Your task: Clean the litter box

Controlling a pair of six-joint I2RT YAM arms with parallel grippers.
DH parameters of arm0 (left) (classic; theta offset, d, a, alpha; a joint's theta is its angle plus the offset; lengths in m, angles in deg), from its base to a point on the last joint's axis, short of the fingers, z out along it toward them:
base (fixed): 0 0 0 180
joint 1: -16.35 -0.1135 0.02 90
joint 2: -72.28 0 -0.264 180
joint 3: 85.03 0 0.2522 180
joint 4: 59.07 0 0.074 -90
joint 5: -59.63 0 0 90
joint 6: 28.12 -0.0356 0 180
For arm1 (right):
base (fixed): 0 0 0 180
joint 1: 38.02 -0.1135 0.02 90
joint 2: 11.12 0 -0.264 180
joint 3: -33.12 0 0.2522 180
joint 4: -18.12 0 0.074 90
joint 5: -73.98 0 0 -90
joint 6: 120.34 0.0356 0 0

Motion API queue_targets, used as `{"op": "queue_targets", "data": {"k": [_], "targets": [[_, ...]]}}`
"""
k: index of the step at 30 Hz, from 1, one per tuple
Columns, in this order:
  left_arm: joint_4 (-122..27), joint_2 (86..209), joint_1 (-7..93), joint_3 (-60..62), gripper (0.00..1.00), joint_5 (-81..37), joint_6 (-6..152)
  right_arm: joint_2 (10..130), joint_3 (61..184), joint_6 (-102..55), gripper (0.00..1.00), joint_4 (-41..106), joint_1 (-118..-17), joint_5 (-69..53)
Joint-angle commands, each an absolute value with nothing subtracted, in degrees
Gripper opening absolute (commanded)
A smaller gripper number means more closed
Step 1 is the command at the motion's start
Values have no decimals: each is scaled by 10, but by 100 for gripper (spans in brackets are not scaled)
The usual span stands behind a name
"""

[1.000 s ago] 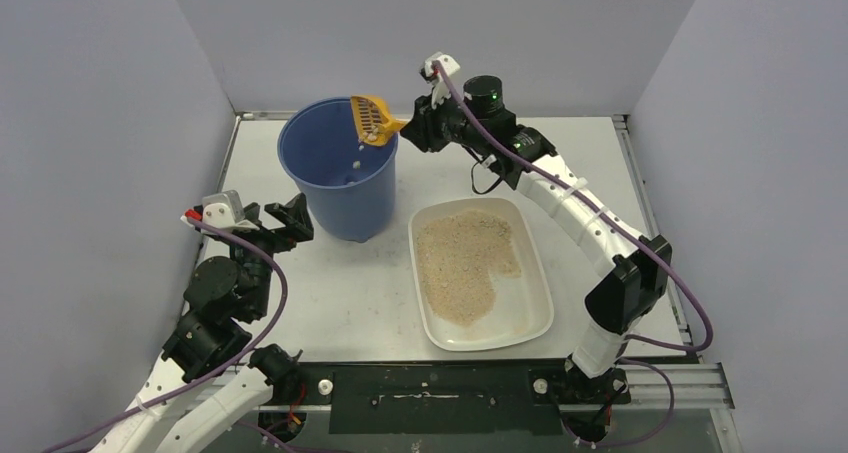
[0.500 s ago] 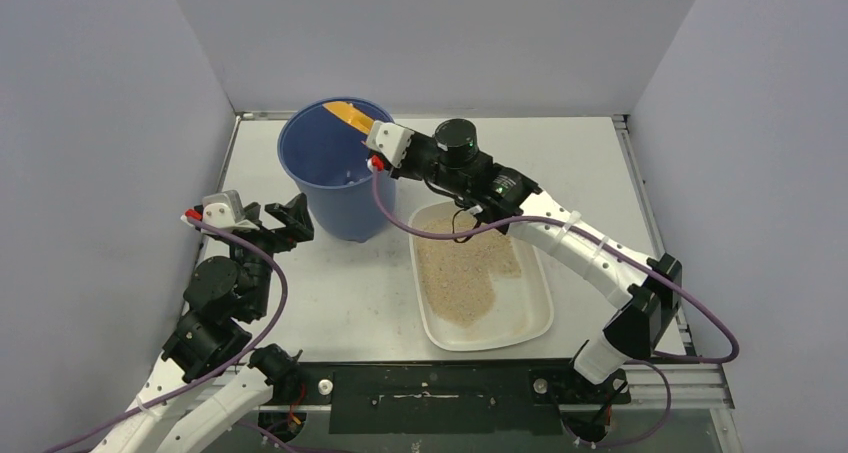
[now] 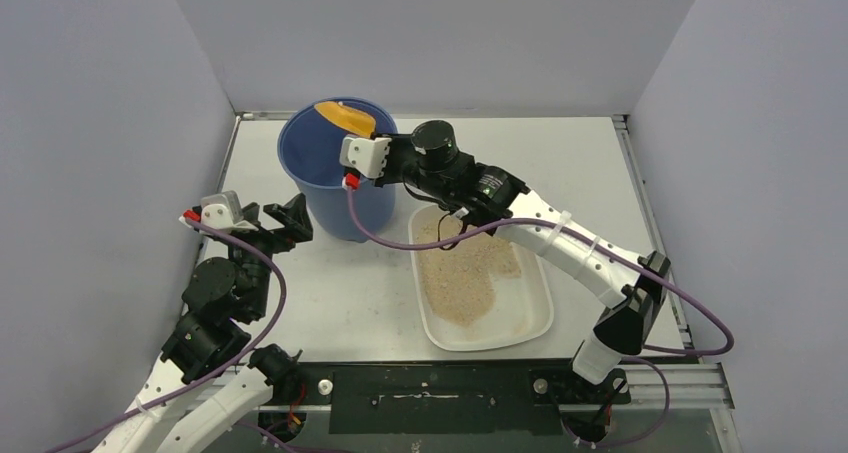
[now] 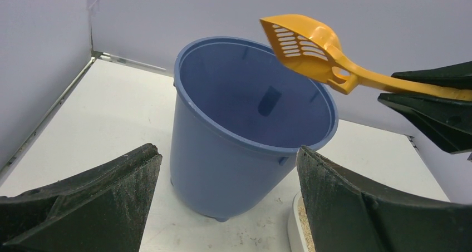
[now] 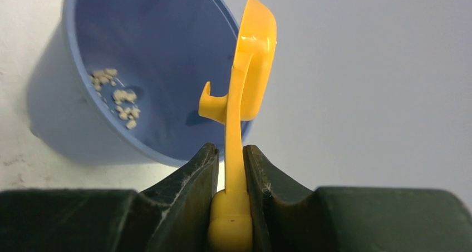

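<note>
Right tool [image 5: 229, 152] is pinched tight on the flat handle of the yellow plastic scoop [image 5: 253, 57]. From the wrist view the two dark, slightly dusty fingers [image 5: 189, 174] squeeze it from both sides, with the rounded butt of the handle sitting down between them. The scoop is turned on edge here, a little hook-shaped tab sticking out of the handle. It's held up over the far rim of the blue bucket [image 3: 325, 198], and the left wrist view shows the rows of slots in its blade.

The bucket is a smooth round plastic one, tapering toward the base and standing upright on little feet on the white surface [image 3: 340, 293]. Down at the bottom there's a small scatter of pale, lumpy bits [image 5: 117, 96].

The litter box [image 3: 528, 311] sits flat on the surface just to the right of the bucket, partly under the right arm. It's a shallow white tray with rounded corners and a glossy look. The tan sandy granules [image 3: 460, 268] are grainy and spread unevenly: thick over the far and left part, while the near right corner is bare plastic.

Left tool [image 3: 280, 223] is spread wide and has nothing in it. It is held high beside the bucket's left side, its chunky black wedge-shaped fingers [image 4: 100, 196] looking rough and dusted with fine grit, framing the bucket without touching it.
</note>
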State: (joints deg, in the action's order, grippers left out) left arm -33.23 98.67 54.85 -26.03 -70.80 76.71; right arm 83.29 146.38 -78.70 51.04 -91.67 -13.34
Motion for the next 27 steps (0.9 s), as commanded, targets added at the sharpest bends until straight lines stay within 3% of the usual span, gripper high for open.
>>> {"op": "queue_targets", "data": {"k": [1, 3, 5, 7, 9, 11, 13, 14, 15, 16, 17, 18, 19, 20, 21, 22, 23, 24, 25, 26, 27], "targets": [[-359, 984, 543, -261, 90, -705, 767, 846, 1498, -827, 0, 506, -932, -230], [-357, 984, 543, -261, 90, -706, 766, 883, 1596, -797, 0, 635, -919, -87], [-358, 983, 542, -260, 90, -707, 767, 875, 1543, -784, 0, 545, -919, -222], [-358, 982, 542, -261, 90, -708, 765, 885, 1595, -803, 0, 646, -921, -93], [-359, 982, 541, -261, 90, -709, 766, 864, 1525, -772, 0, 518, -921, -194], [-359, 983, 541, -261, 90, -706, 764, 875, 1577, -791, 0, 621, -915, -67], [-357, 983, 540, -261, 90, -708, 766, 867, 1519, -743, 0, 518, -914, -217], [-359, 983, 540, -261, 90, -706, 765, 881, 1551, -796, 0, 596, -934, -190], [-359, 984, 539, -261, 90, -706, 764, 890, 1594, -800, 0, 665, -926, -73], [-358, 984, 540, -262, 90, -707, 764, 879, 1574, -745, 0, 598, -904, -54], [-358, 983, 539, -261, 90, -709, 765, 865, 1514, -736, 0, 488, -920, -197], [-360, 983, 539, -261, 90, -707, 765, 869, 1529, -799, 0, 534, -940, -224], [-360, 983, 538, -261, 90, -706, 764, 883, 1586, -803, 0, 626, -925, -96], [-358, 983, 538, -261, 90, -707, 764, 884, 1574, -741, 0, 618, -885, 11], [-357, 983, 537, -261, 90, -708, 765, 874, 1533, -677, 0, 508, -887, -110], [-359, 983, 537, -261, 90, -709, 764, 883, 1563, -745, 0, 577, -913, -158], [-360, 982, 537, -262, 90, -708, 763, 905, 1622, -768, 0, 667, -906, -33], [-358, 981, 537, -262, 90, -710, 764, 898, 1612, -712, 0, 602, -867, 31], [-358, 981, 537, -262, 90, -711, 764, 886, 1548, -634, 0, 486, -871, -151], [-361, 981, 537, -262, 90, -710, 764, 903, 1559, -721, 0, 555, -912, -234], [-363, 982, 537, -262, 90, -709, 761, 932, 1639, -779, 0, 677, -939, -145]]}}
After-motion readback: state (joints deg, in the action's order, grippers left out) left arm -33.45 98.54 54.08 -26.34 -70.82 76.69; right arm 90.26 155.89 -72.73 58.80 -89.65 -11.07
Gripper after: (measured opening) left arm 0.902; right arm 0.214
